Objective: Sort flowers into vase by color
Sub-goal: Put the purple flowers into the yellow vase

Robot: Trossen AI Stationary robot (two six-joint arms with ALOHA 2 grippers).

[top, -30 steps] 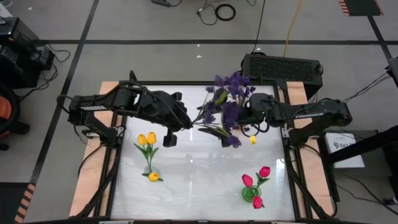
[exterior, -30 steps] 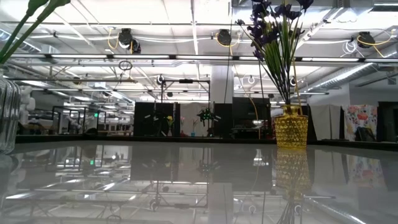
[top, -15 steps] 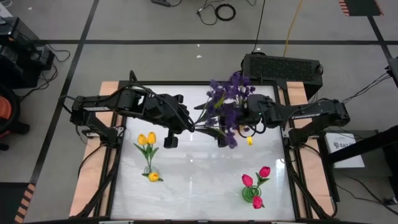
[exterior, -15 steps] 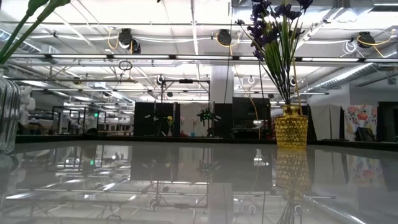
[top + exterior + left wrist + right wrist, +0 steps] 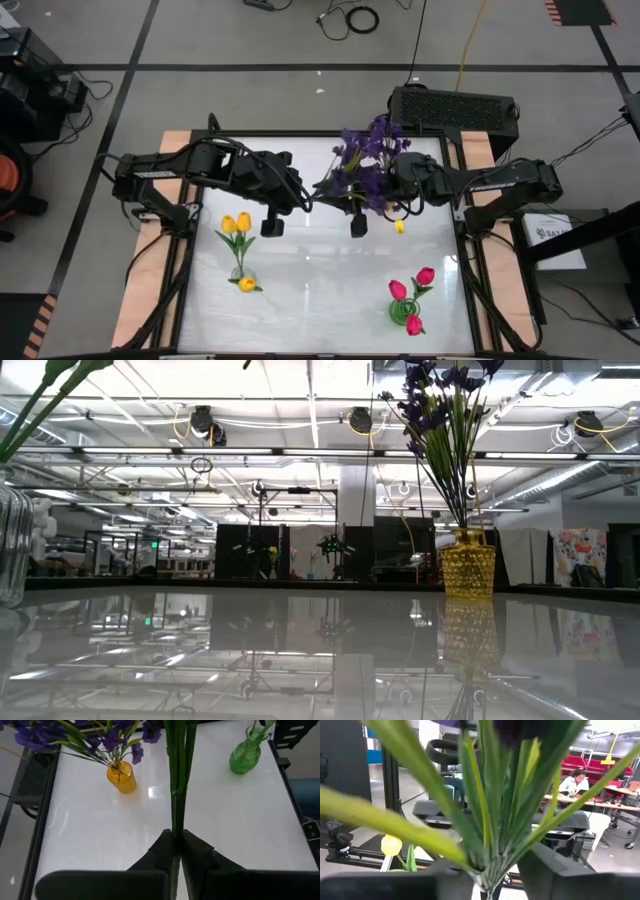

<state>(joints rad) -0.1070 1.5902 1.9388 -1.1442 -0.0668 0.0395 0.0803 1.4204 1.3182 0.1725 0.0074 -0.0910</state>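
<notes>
A purple sprig (image 5: 352, 172) hangs above the middle of the worktop (image 5: 320, 270), passed between the two arms. The left tool (image 5: 176, 851) is pinched tight on the low end of its green stem (image 5: 177, 775). The right tool (image 5: 487, 879) has its two fingers either side of the sprig's bunched stems and leaves, closing in on them; whether it already grips them I cannot tell.

The step in hand looks like a handover of this sprig from left to right, on its way to the yellow vase (image 5: 121, 776), which stands toward the right arm's side at the back of the worktop and already holds purple blossoms (image 5: 440, 400). The yellow tulips (image 5: 236, 224) stand in a clear vase (image 5: 241, 270) at the front left, and the pink-red tulips (image 5: 412, 285) in a green vase (image 5: 245, 756) at the front right.

Next, the right tool needs a firm hold before the left one lets go. Then the sprig must be turned stem-down and lowered into the yellow vase's narrow mouth without snagging the blossoms already there.
</notes>
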